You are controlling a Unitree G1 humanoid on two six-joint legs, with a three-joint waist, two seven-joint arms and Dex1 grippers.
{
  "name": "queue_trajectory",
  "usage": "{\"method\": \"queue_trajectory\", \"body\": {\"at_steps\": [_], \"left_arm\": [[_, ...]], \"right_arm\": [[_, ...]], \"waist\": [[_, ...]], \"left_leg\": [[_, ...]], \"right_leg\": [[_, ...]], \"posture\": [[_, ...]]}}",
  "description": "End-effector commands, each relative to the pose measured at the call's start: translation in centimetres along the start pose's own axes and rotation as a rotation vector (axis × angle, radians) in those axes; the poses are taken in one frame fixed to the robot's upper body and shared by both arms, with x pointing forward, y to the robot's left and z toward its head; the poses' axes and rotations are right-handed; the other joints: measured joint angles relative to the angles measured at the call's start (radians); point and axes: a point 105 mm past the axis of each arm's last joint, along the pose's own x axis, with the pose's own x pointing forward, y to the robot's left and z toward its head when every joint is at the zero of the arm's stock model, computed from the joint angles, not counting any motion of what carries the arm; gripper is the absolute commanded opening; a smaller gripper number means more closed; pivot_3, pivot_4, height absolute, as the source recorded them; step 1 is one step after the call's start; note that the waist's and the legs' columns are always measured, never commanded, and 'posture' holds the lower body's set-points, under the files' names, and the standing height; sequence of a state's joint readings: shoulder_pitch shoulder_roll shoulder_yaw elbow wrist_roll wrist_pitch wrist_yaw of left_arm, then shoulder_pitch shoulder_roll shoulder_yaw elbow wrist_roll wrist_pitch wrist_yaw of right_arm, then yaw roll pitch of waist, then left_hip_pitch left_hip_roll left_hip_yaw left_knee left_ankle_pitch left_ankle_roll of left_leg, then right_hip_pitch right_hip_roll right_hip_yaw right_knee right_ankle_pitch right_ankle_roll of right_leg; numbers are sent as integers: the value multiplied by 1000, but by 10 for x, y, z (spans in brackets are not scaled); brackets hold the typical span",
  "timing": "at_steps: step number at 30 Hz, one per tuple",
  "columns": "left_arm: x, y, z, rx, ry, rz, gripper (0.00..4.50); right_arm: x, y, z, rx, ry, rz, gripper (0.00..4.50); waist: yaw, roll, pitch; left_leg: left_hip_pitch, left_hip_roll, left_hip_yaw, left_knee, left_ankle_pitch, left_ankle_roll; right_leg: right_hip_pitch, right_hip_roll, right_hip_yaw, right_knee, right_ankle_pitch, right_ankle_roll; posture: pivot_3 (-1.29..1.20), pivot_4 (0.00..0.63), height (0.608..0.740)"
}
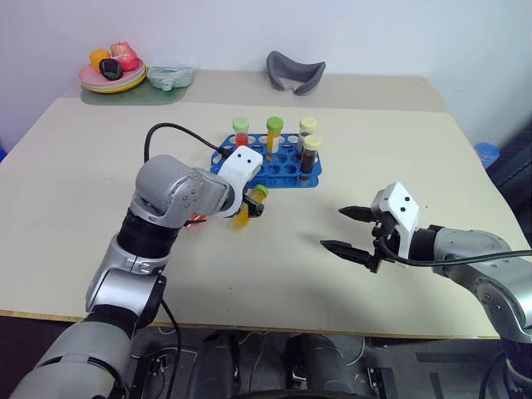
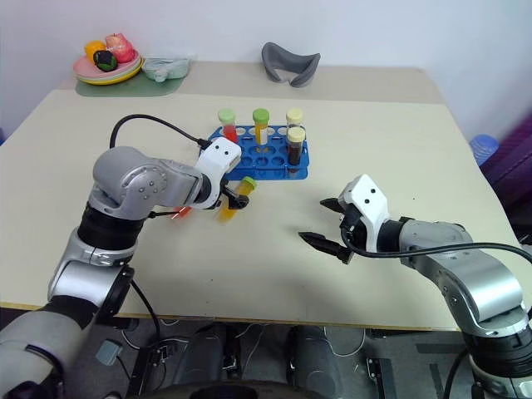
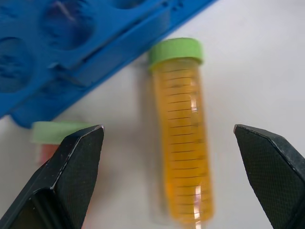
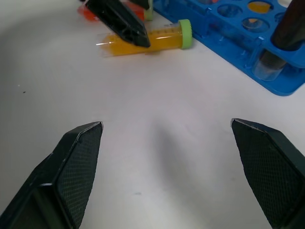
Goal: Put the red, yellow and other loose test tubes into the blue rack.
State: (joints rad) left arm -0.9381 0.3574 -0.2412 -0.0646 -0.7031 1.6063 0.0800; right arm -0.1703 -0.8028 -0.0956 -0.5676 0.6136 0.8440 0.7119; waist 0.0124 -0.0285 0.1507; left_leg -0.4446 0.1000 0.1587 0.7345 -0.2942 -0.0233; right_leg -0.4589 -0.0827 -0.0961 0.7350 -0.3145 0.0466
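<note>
The blue rack (image 1: 283, 170) stands mid-table with several capped tubes upright in it, among them a dark brown one (image 1: 311, 155). In front of it a loose yellow-orange tube with a green cap (image 3: 181, 138) lies flat on the table. My left gripper (image 1: 249, 204) hangs open just over it, one finger on each side, not touching. A red tube with a pale green cap (image 3: 47, 138) lies beside it, mostly hidden behind the left arm (image 1: 196, 219). To the right, my right gripper (image 1: 350, 231) is open and empty above bare table.
A plate of toy fruit (image 1: 112, 76) and a pale green object (image 1: 171, 77) sit at the back left, and a grey curved piece (image 1: 295, 72) at the back centre. A black cable (image 1: 179, 131) arcs from the left wrist. The table's front edge (image 1: 274, 326) is near.
</note>
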Motion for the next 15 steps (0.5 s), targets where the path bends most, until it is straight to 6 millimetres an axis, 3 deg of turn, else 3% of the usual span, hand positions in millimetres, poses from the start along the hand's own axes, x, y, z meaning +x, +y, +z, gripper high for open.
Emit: {"method": "queue_trajectory", "body": {"at_steps": [1,9,15], "left_arm": [[-5,-4,12,-1,-30,-8,4500],[5,-10,8,-41,12,3,4500],[10,2,12,-70,49,140,4500]], "right_arm": [[0,3,12,-33,-40,9,4374],[2,4,13,-33,-52,5,4374],[3,5,12,-29,-54,3,4374]], "waist": [[1,0,0],[0,0,0],[1,0,0]], "left_leg": [[0,0,0,0,0,0],[0,0,0,0,0,0],[0,0,0,0,0,0]], "right_leg": [[0,0,0,0,0,0],[0,0,0,0,0,0],[0,0,0,0,0,0]], "posture": [[0,150,680],[0,150,680],[0,150,680]]}}
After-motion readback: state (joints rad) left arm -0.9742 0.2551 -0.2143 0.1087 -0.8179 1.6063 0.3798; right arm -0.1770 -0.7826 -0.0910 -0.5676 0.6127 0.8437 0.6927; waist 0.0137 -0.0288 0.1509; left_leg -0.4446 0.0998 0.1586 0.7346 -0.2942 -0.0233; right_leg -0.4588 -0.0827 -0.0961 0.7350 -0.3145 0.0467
